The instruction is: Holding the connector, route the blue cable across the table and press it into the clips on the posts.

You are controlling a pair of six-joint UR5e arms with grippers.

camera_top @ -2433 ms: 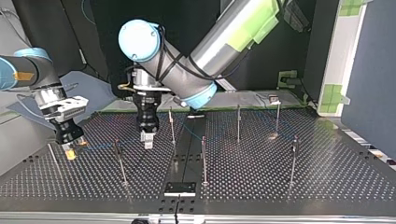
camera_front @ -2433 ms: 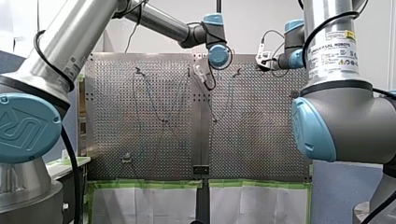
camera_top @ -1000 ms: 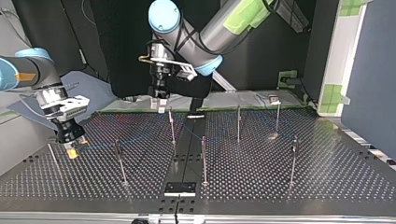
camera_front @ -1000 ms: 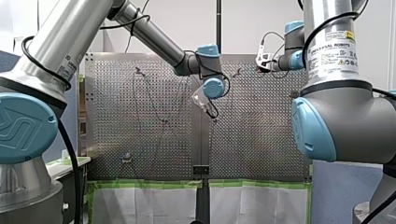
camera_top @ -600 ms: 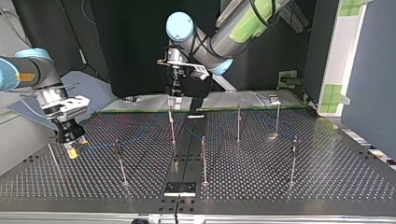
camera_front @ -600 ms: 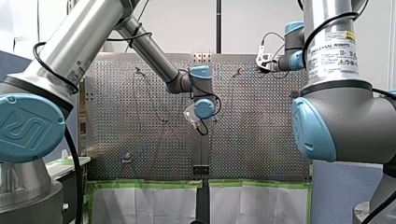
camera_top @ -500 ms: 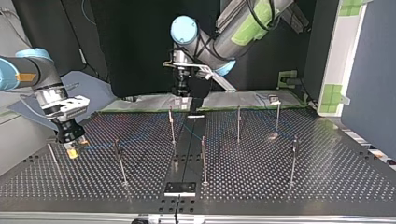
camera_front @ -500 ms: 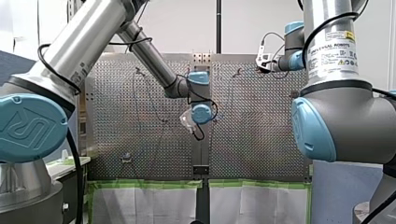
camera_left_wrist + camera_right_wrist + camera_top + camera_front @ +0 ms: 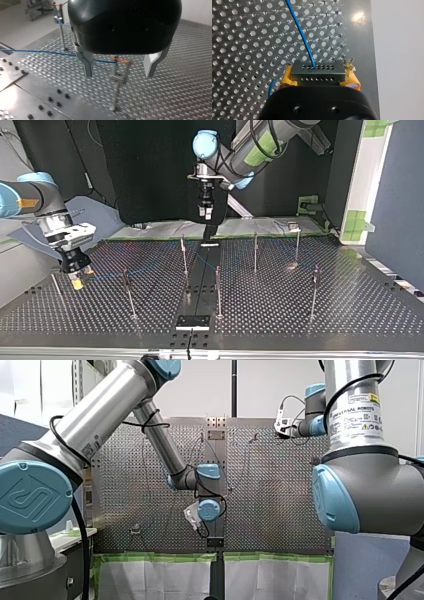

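Note:
My right gripper (image 9: 76,281) hangs low over the table at the top view's left, its yellow pads (image 9: 352,78) shut on a dark connector (image 9: 317,70) with rows of small holes. The blue cable (image 9: 300,35) leaves the connector and runs away over the perforated table (image 9: 280,310). Faintly, the cable (image 9: 107,277) shows crossing toward the thin posts (image 9: 184,255). My left gripper (image 9: 205,211) hangs high over the far middle of the table, open, with nothing between its metal fingers (image 9: 87,66). Under it the cable (image 9: 37,51) meets a post with an orange clip (image 9: 120,60).
Several thin posts (image 9: 218,290) stand spread across the table, one near my right gripper (image 9: 128,292) and others at the top view's right (image 9: 314,290). A black plate (image 9: 192,322) sits at the near edge. A green-taped fixture (image 9: 308,204) stands beyond the far right corner.
My left arm has come down and drawn back toward the far middle of the top view, its gripper open throughout. My right gripper has stayed put with the connector.

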